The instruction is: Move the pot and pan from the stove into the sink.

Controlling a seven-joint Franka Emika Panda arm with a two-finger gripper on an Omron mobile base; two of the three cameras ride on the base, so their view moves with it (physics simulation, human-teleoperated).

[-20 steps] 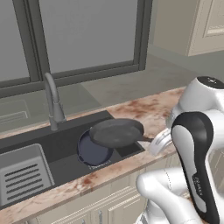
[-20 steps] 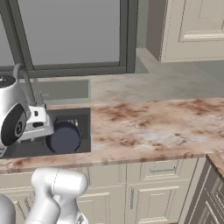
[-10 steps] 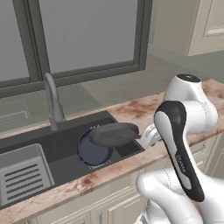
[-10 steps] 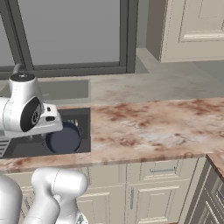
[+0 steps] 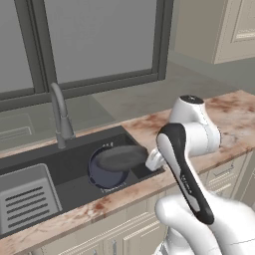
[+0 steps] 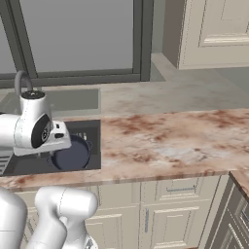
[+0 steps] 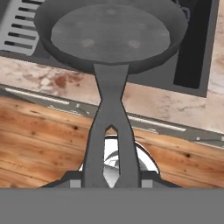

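Over the sink (image 5: pixel 74 162), held up in the air: the pan (image 5: pixel 121 158). It hangs tilted, just above the pot (image 5: pixel 105 175), which sits inside the dark basin at its right end, near the counter edge. In the left base view the pan overlaps the pot's upper rim, so part of the pot's blue-grey interior shows beneath and in front of it.

Gripper (image 7: pixel 111 181) — closed on the pan's handle. Hand view shows the flat grey handle (image 7: pixel 110 131) running straight up from between the finger tips to the pan's round bowl (image 7: pixel 110 35). Handle has a slot cut near its gripped end. Jaws narrow, clamped on the handle's sides.

Right base view: the arm's white wrist block (image 6: pixel 46 136) hangs over the basin's right part, with the pot (image 6: pixel 72 154) partly seen just behind and right of it. One small loop handle of the pot shows at its right rim.

Faucet (image 5: pixel 61 114) stands at the back of the sink, upright, curved at top, well apart from the pan. Slotted rack (image 5: pixel 27 199) lies in the left part of the basin, apart from the pot. Marbled counter (image 6: pixel 170 141) runs to the right of the sink.
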